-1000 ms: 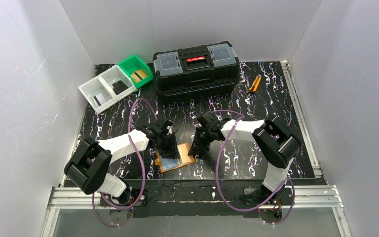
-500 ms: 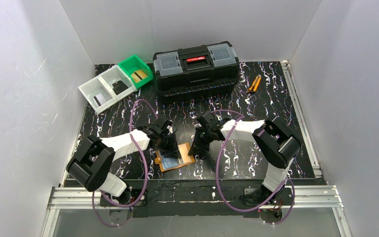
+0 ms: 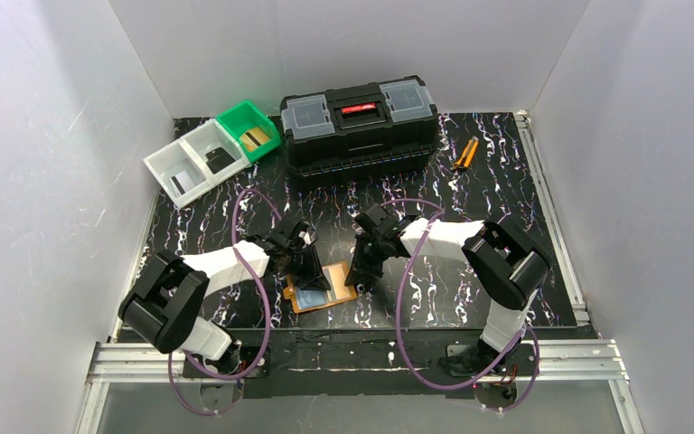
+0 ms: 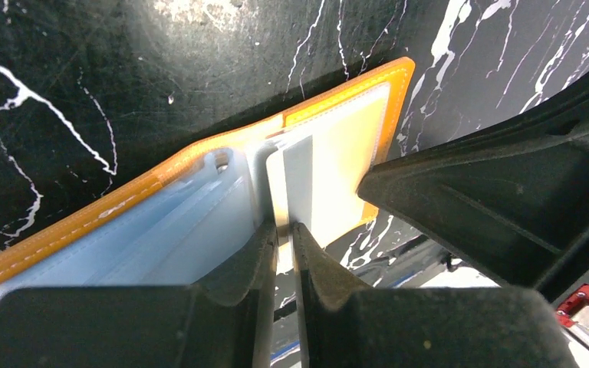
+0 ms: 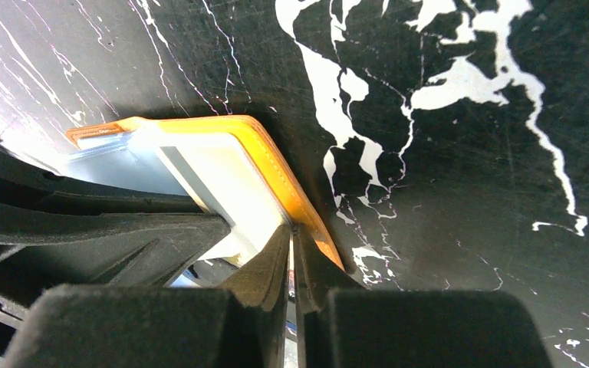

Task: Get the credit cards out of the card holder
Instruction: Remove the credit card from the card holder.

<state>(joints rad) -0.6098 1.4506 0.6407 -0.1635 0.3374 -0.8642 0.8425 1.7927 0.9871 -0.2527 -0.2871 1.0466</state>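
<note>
We see a black table (image 3: pixel 470 190) with white veins. On it stand a black toolbox (image 3: pixel 359 124) far centre, white bins (image 3: pixel 194 161) and a green bin (image 3: pixel 248 129) far left. Orange-handled pliers (image 3: pixel 464 154) lie far right, an open orange card holder (image 3: pixel 321 291) near centre.

White arm links (image 3: pixel 226 259), black joints (image 3: pixel 164 303) and fingers (image 4: pixel 230 307) — purple cables (image 3: pixel 398 303).

The top external camera sat high above and behind the arm bases (image 3: pixel 226 357), facing down and forward over the whole desk (image 3: pixel 497 194) from afar. Each wrist camera looked along its own jaws, very close to the desk surface. All three views shared the orange card holder (image 3: pixel 323 289).
</note>
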